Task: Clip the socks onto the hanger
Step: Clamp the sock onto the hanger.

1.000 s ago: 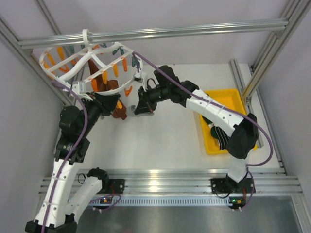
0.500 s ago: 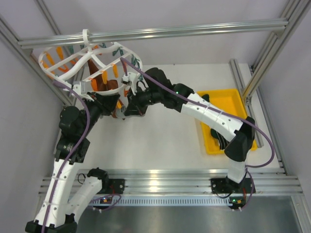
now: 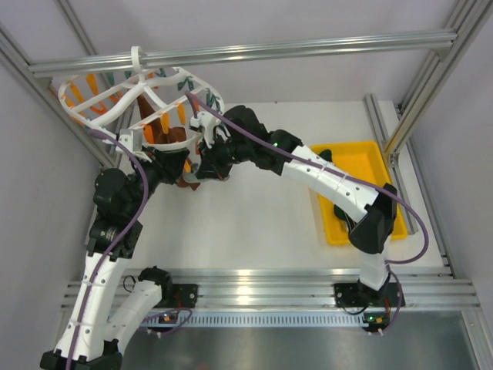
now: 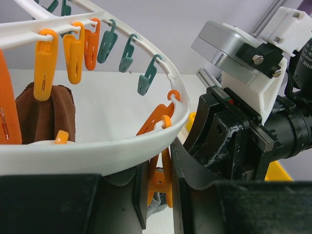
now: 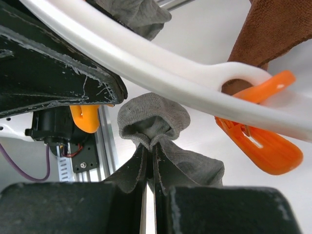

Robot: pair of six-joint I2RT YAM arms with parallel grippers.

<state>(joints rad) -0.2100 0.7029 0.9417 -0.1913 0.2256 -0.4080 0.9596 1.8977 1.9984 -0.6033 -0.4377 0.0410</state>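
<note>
Crumpling grey sock (image 5: 153, 119) pinched between right fingers (image 5: 130, 171) under white hanger (image 5: 161, 68) rim; left fingers (image 4: 140, 195) gripping orange clip (image 4: 158, 183).

A plain white worktop (image 3: 254, 223) sits between pale lilac-grey walls (image 3: 31, 231), evenly lit with only soft shadows. Aluminium frame bars enclose it: one crossbar (image 3: 308, 48) runs along the far side and angled posts (image 3: 427, 77) rise at the right. Ribbed aluminium rails (image 3: 262, 287) line the near edge, with a brushed metal sheet (image 3: 308, 347) in front of them.
</note>
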